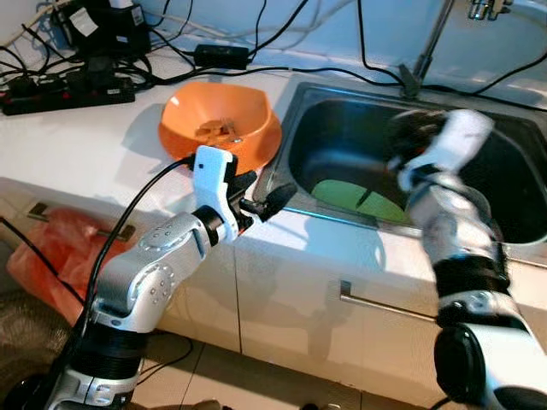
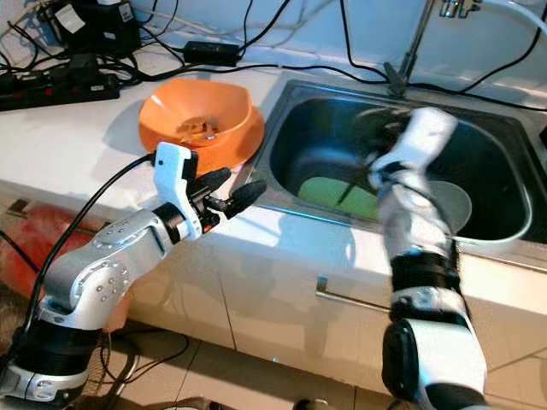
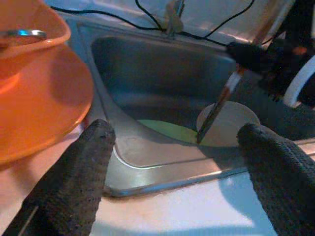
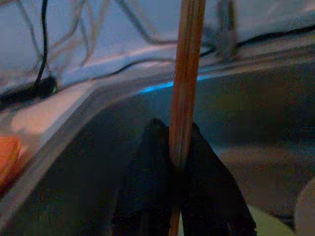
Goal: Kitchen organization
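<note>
Gripping wooden stick [image 4: 186, 73] | right gripper [image 4: 181, 147] | over sink [image 1: 342, 128]

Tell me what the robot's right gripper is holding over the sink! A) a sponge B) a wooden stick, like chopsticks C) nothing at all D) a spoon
B: the right gripper has its black fingers closed on a thin wooden stick, which also shows slanting down toward the green plate in the sink.
</note>
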Available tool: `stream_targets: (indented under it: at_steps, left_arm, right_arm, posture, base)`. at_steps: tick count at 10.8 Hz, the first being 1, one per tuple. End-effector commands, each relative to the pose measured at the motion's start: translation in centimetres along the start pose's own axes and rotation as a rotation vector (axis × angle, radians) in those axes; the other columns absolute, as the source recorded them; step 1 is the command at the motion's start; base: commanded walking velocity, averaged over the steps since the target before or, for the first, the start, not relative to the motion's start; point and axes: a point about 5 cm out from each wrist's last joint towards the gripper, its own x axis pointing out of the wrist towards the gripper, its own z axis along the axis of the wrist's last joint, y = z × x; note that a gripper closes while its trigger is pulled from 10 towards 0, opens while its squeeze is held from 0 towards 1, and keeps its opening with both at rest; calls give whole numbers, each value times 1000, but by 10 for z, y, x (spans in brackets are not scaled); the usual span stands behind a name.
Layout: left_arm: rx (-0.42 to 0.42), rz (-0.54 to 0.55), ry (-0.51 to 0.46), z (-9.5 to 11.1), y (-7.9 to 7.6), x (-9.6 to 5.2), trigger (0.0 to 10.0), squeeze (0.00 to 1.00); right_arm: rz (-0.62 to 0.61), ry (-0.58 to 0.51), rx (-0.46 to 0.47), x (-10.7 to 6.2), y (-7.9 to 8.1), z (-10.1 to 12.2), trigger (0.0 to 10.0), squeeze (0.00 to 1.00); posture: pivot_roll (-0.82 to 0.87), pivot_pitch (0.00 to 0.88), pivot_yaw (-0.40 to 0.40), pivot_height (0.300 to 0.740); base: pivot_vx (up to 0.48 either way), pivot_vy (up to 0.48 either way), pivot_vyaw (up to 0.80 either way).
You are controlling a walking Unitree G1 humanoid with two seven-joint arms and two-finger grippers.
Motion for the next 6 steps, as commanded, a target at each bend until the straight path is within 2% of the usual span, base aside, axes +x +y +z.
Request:
stream_targets:
  at_steps: [1, 2, 4, 5, 6]
  left_arm:
    - [34, -18, -15, 5, -4, 1, 10000, 1000]
    - [54, -30, -3, 4, -6, 1, 10000, 741]
    - [89, -96, 24, 0, -16, 3, 10000, 114]
    - [107, -123, 46, -3, -19, 4, 10000, 0]
    - [114, -129, 60, -5, -19, 4, 10000, 0]
  right_arm:
    - [23, -7, -37, 3, 2, 2, 10000, 0]
    - [44, 21, -71, 5, 3, -4, 10000, 0]
    - [111, 74, -120, 6, 6, -14, 10000, 0]
    - [135, 88, -142, 7, 10, -19, 10000, 1000]
    - [144, 88, -144, 7, 13, -21, 10000, 1000]
  posture:
    - [145, 65, -21, 740]
    - [150, 66, -25, 740]
    - [158, 70, -24, 740]
    - [157, 70, -21, 740]
    - [156, 72, -20, 740]
  base:
    - [0, 0, 0]
    - [0, 0, 0]
    - [0, 0, 0]
    - [0, 0, 0]
    - [0, 0, 0]
